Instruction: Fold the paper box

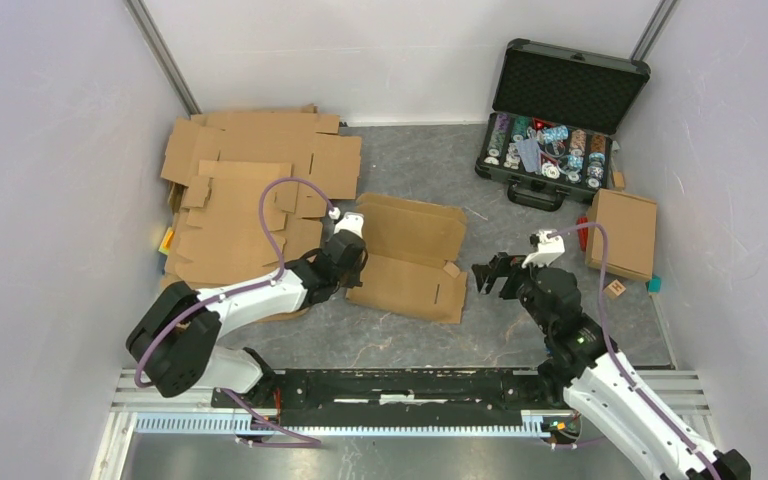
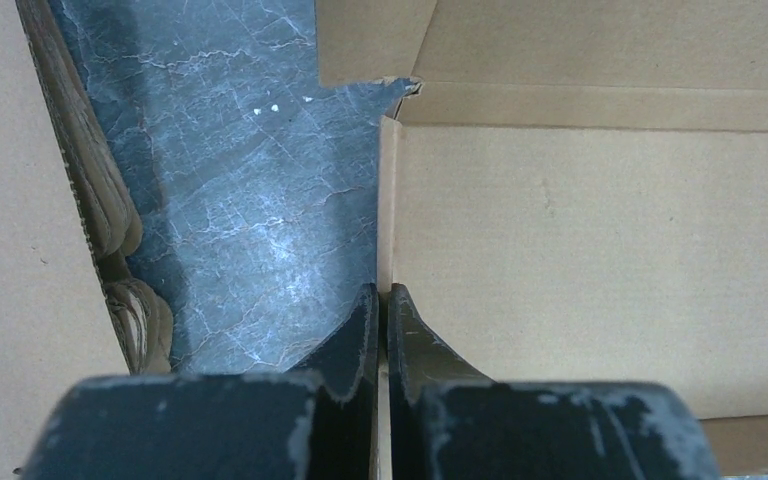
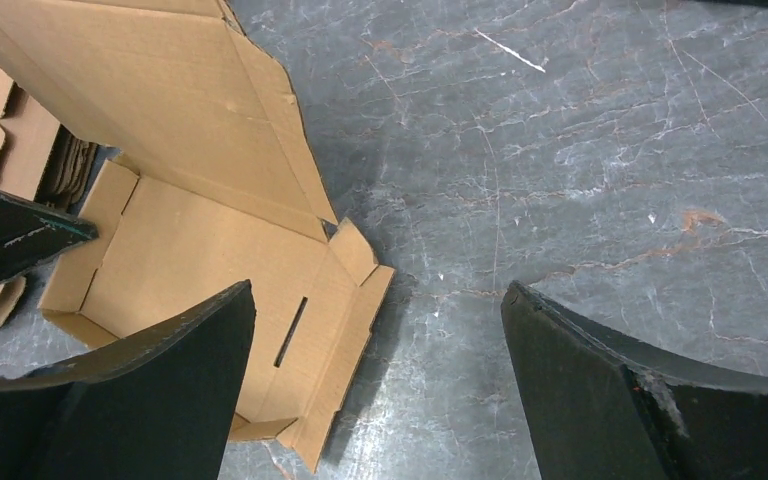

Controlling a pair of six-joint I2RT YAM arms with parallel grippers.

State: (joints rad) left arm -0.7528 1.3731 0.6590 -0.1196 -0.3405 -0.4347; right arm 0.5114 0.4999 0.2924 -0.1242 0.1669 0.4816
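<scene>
Paper box [image 2: 580, 220] edge inside left gripper [image 2: 383, 300] (tight)

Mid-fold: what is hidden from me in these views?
- Top view: the left gripper covers the paper box edge it pinches.
- Left wrist view: the frame cuts off most of the box.
- Right wrist view: a finger of the open right gripper hides part of the box.
</scene>
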